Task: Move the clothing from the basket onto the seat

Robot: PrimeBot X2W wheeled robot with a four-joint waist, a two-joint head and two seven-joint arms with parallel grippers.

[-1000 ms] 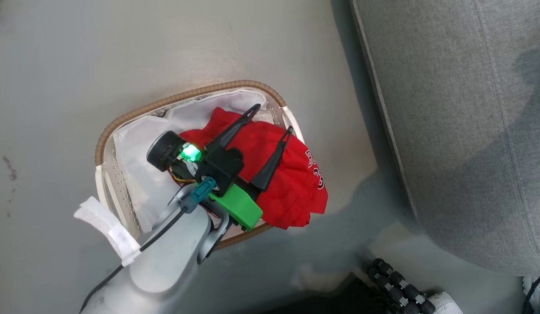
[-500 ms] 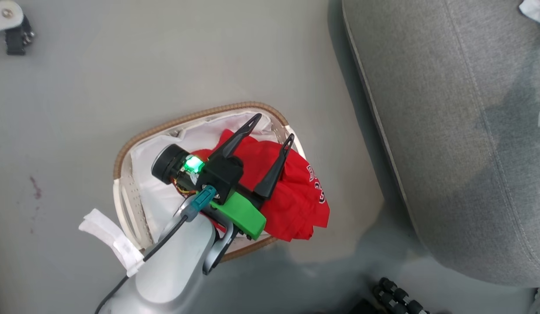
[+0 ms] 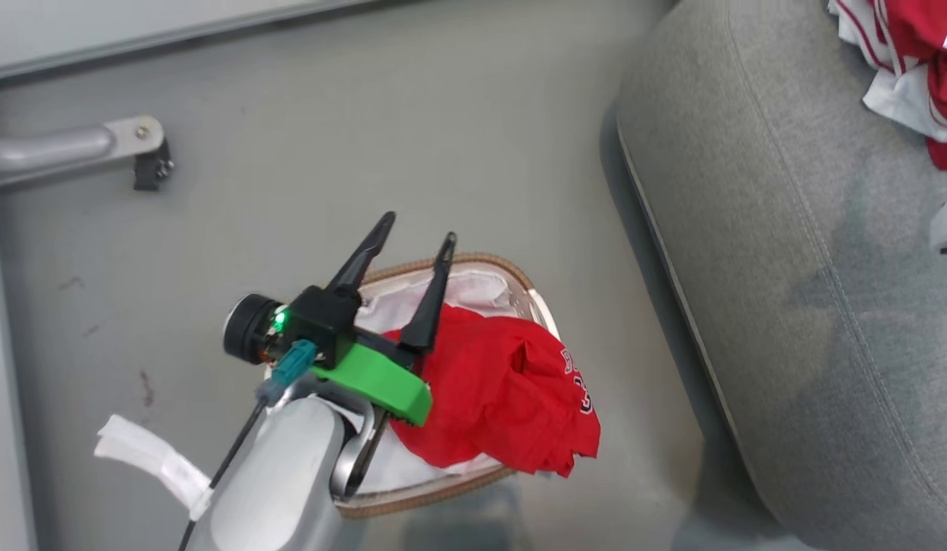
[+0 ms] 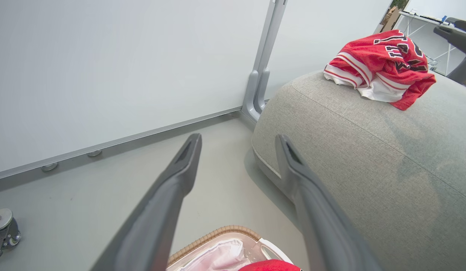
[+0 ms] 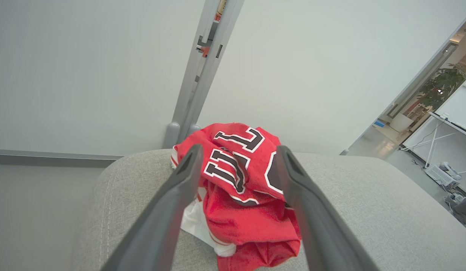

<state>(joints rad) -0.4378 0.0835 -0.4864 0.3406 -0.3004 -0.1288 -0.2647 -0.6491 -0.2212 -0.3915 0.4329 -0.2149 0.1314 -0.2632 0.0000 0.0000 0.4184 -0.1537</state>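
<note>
The red "BULLS 23" garment (image 3: 504, 383) lies bunched in the white basket (image 3: 481, 262) and droops over its right rim. My left gripper (image 3: 417, 229) hovers open above the basket's far left side, fingers pointing at the floor beyond it and holding nothing. In the left wrist view the left gripper (image 4: 237, 145) frames the floor, with the basket rim (image 4: 218, 232) below. The other red garment with striped trim (image 5: 236, 210) lies crumpled on the grey seat (image 3: 787, 291). My right gripper (image 5: 238, 155) stands open just short of this garment, not touching it.
A white partition wall with a grey metal post (image 4: 257, 90) stands behind the seat. One wheeled metal foot (image 3: 141, 149) lies on the grey floor beyond the basket, a caster (image 4: 3, 231) at the left. White liner (image 3: 473, 287) shows inside the basket. The open room (image 5: 436, 105) is at right, past the partition's end.
The head camera has tilted up, so the wall base and the garment on the seat come into view. My left gripper has risen off the red garment, still open; the garment stays in the basket.
</note>
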